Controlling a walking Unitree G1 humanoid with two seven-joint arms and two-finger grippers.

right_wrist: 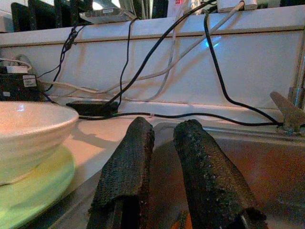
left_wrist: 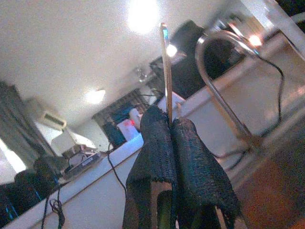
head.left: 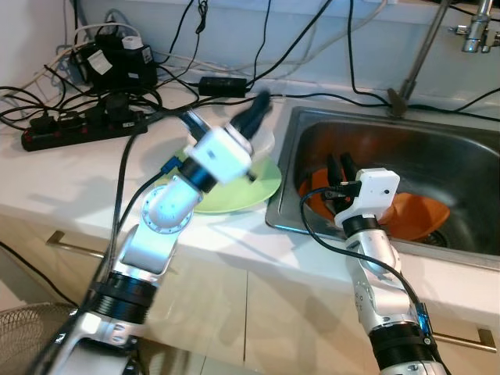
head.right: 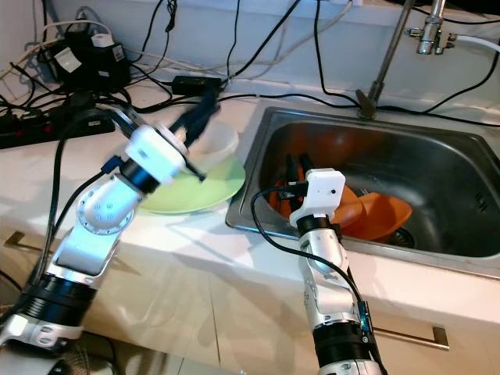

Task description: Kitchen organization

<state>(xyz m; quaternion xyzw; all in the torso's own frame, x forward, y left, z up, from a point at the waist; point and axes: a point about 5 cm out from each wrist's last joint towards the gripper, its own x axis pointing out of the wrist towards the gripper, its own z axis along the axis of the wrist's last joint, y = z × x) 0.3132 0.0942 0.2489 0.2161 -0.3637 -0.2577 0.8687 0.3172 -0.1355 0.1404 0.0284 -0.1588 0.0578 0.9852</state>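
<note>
Two grippers are working at the counter edge. Left gripper [left_wrist: 170, 143] is raised over the dishes, its fingers [left_wrist: 195, 157] pressing together on a thin stick-like thing [left_wrist: 165, 71] that's poking straight out between them; looks like a chopstick or a slim utensil, but I can't tell which. In the head views that gripper is motion-blurred above the white bowl [head.right: 212, 145]. The bowl is sitting on the green plate [head.right: 205, 187], and the plate is resting on the white countertop [head.left: 55, 180], just beside the sink's left rim.

Right gripper [head.left: 341, 166] is hanging above the stainless sink [head.left: 437, 148], near its left wall, fingers [right_wrist: 126, 167] spread slightly apart with nothing between them. It's hovering over orange dishes [head.left: 418, 215] lying in the basin; how many of them, hard to say.

Further out, the tap [head.right: 387, 55] is standing at the back of the sink, and a black power strip [head.left: 82, 125] with a tangle of cables is lying on the counter's far left
</note>
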